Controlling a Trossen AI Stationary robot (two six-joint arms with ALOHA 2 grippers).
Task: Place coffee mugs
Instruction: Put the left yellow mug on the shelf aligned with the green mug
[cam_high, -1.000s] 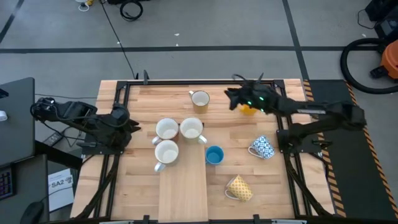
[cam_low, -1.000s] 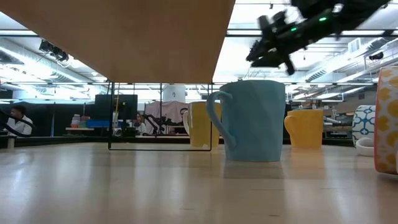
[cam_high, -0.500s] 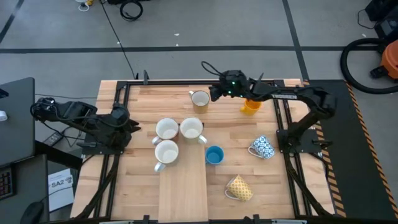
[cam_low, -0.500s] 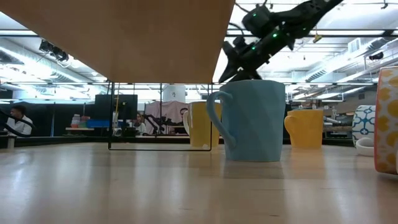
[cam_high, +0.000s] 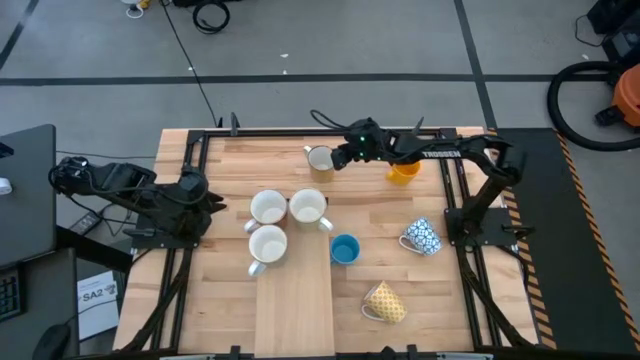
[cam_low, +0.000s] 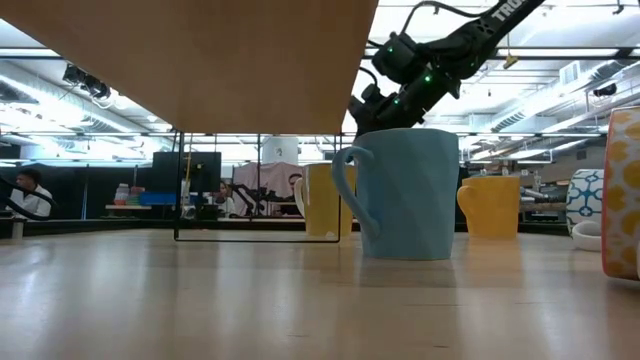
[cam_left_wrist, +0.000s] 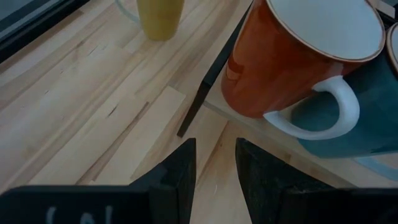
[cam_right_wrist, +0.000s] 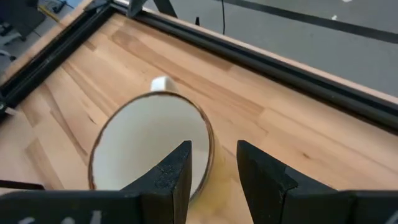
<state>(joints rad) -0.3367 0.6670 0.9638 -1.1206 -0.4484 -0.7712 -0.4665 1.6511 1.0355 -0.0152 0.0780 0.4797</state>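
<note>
A cream mug (cam_high: 320, 158) stands upright near the table's far edge, with its handle (cam_right_wrist: 160, 83) pointing away from my right gripper (cam_high: 337, 159). That gripper is open and hovers over the mug's near rim (cam_right_wrist: 210, 146), one finger above the opening and one outside. An orange-yellow mug (cam_high: 403, 172) stands to its right. Three mugs with white insides (cam_high: 268, 207) cluster at mid-table, and a blue mug (cam_high: 344, 249) stands nearby. The blue-and-white mug (cam_high: 422, 237) and the yellow patterned mug (cam_high: 385, 302) lie on their sides. My left gripper (cam_high: 212, 203) waits open at the left edge.
A black frame (cam_high: 300, 131) runs along the table's far and side edges. A lighter plank (cam_high: 294, 310) lies at the near middle. An orange mug (cam_left_wrist: 298, 56) with a white handle stands close ahead of my left gripper (cam_left_wrist: 214, 168). There is bare wood between the mug cluster and the right-hand mugs.
My right gripper has swung from above the orange-yellow mug toward the table's left and has come down over the cream mug near the far edge. No mug has moved.
</note>
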